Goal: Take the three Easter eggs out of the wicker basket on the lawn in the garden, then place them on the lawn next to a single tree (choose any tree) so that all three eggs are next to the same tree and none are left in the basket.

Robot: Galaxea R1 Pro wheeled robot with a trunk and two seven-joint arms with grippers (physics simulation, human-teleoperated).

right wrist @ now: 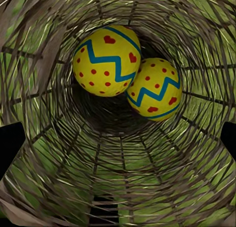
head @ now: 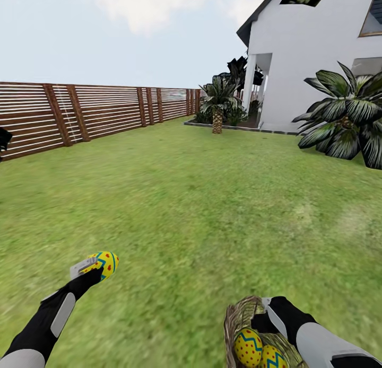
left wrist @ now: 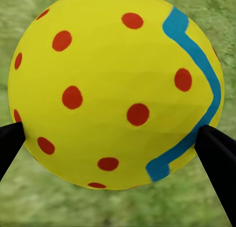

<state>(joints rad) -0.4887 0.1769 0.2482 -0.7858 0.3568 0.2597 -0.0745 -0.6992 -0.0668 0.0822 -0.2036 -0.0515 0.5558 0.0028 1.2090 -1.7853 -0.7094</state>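
Egg point(head: 104, 263) pinched between left gripper point(head: 91, 268) fingers above lawn point(head: 191, 209); could slip. Right gripper point(head: 265, 319) at wicker basket point(head: 240, 314), finger state unclear; two eggs point(right wrist: 130, 72) could spill.

Flat, even daylight everywhere under a pale, hazy sky point(head: 79, 34); I cast no clear shadow on the grass point(head: 201, 198). The grass far ahead of me looks soft and smeared, with faint yellowish patches. Between my left fingertips the egg point(left wrist: 115, 89) is bright and sharp, the ground beyond it blurred. Past my right tips, the basket point(right wrist: 59, 153) weave is crisp, darker at its bottom.
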